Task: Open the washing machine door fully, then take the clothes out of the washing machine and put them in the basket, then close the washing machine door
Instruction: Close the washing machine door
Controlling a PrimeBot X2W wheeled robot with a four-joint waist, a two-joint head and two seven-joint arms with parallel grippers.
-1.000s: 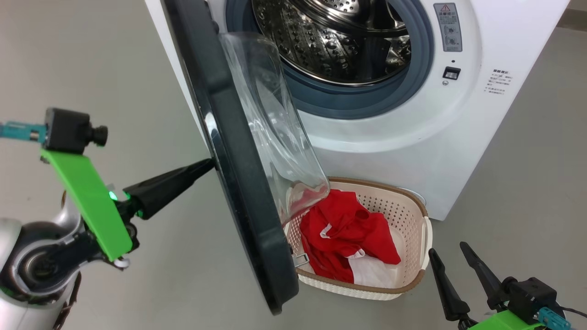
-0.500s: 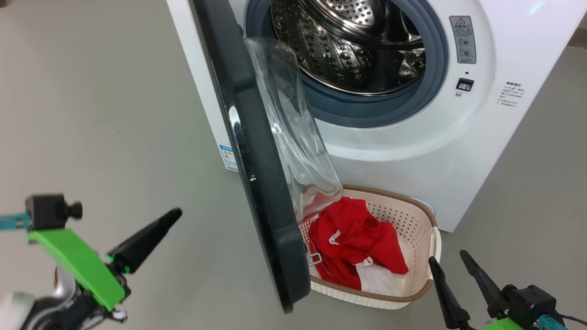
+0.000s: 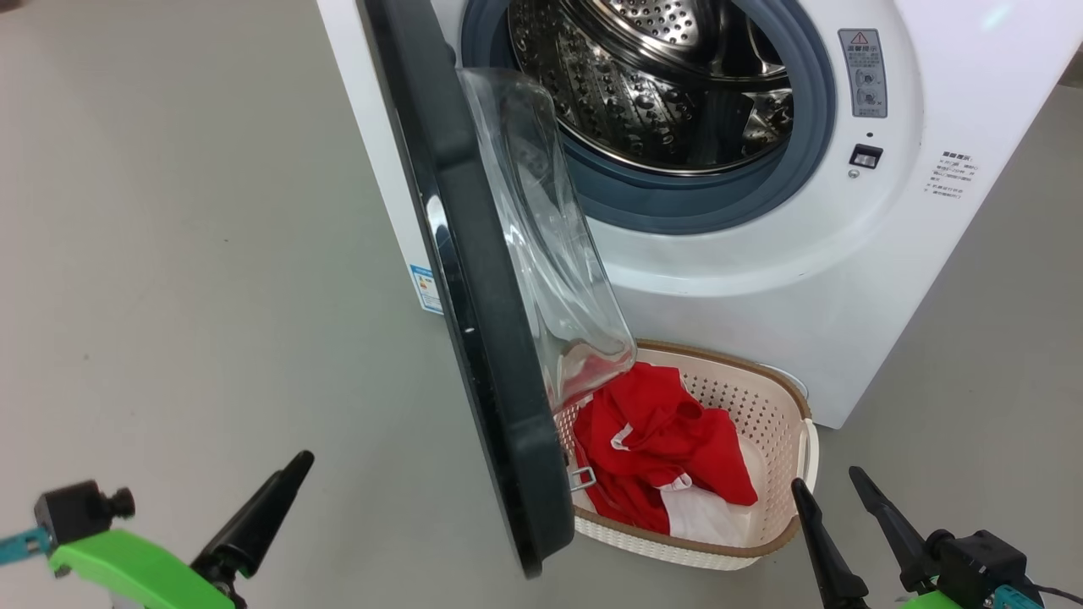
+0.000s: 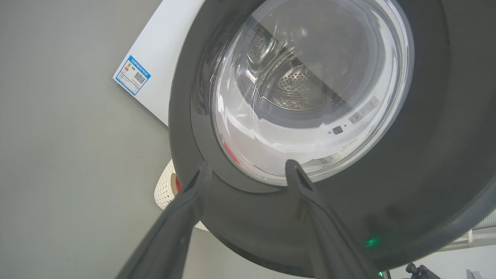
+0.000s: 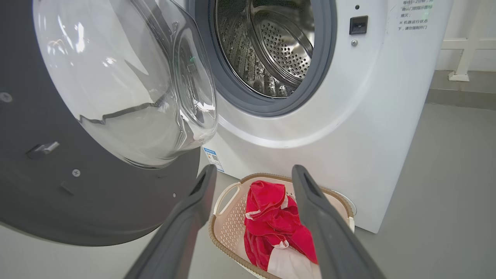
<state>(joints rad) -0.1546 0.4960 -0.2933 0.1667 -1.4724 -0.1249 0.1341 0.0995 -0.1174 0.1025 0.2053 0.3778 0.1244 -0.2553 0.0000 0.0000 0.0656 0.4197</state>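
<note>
- Looks like a bare lab or test room set up for laundry.
- A washing machine (image 3: 761, 279) stands free on a plain grey floor (image 3: 169, 254), with a white rail (image 5: 465, 43) behind it.

Ahead and left of the right gripper (image 3: 825, 476), the washing machine door (image 3: 486, 338) hides one end of the basket (image 3: 761, 406); printed labels (image 3: 954, 167) on the washing machine (image 3: 761, 279) are too small to read.

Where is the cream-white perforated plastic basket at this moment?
In the head view the basket stands on the floor right of centre, before the white washing machine, partly behind its open black-rimmed round door, with red fabric clothes inside.
</note>
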